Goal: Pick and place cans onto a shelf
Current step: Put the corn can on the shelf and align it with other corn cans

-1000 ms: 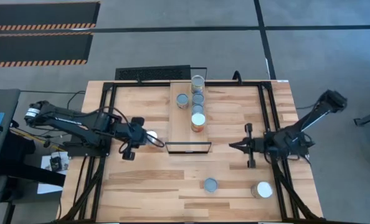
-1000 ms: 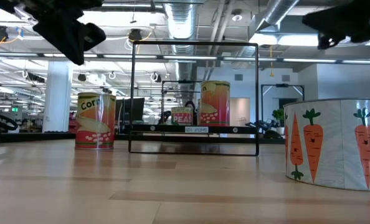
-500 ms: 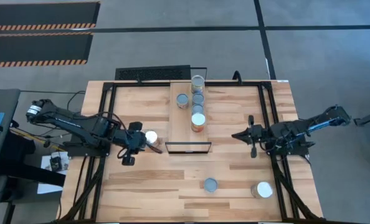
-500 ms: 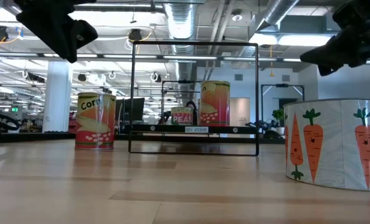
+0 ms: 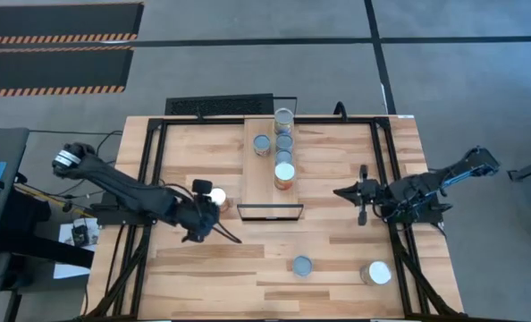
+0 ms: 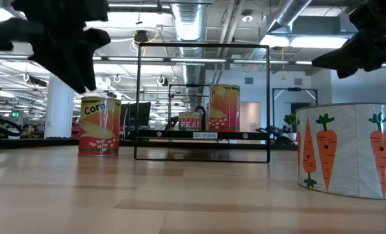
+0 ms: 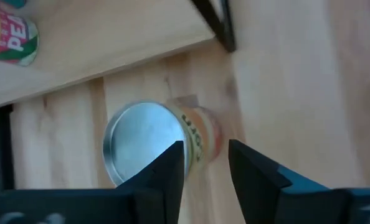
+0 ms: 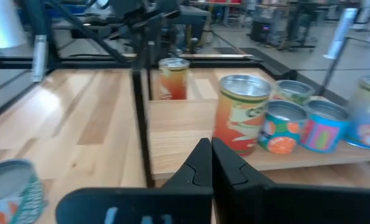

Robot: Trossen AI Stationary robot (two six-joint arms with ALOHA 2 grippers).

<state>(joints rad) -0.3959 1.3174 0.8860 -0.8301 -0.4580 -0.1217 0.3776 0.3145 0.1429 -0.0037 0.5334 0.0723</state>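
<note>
Corn can (image 5: 216,196) stands upright on the tabletop (image 5: 337,259) just beside the shelf (image 5: 267,183), off its black-framed end, and the left gripper (image 5: 205,225) hovers close to it on the side away from the shelf. In the left wrist view the jaws are spread, the fingers (image 7: 166,177) apart and nothing pinched, with the can's metal top (image 7: 144,142) seen just past them. Judged handling: rigid steel tin, smooth printed side, probably filled and moderately heavy; slip is likelier than crush, tipping is the main risk. Best hold looks to be across the cylindrical side wall at mid-height, pads on opposite sides, not the rimmed top. Right gripper (image 5: 348,192) waits on the far side of the shelf from the corn can, raised, its jaws pressed together in the right wrist view, holding nothing. Five cans sit on the shelf plank in the high view, including a white-topped one (image 5: 284,173) nearest the frame. Two more stand on the tabletop well apart from the shelf: a grey-topped carrot can (image 5: 302,266) and a white-topped can (image 5: 376,273). Legible writing: "Corn" on the near can (image 6: 99,125) in the low view, "PEA" on a can (image 6: 190,120) on the shelf; a small label on the frame is too small to read. Carrot can (image 6: 349,149) shows pictures only.
</note>
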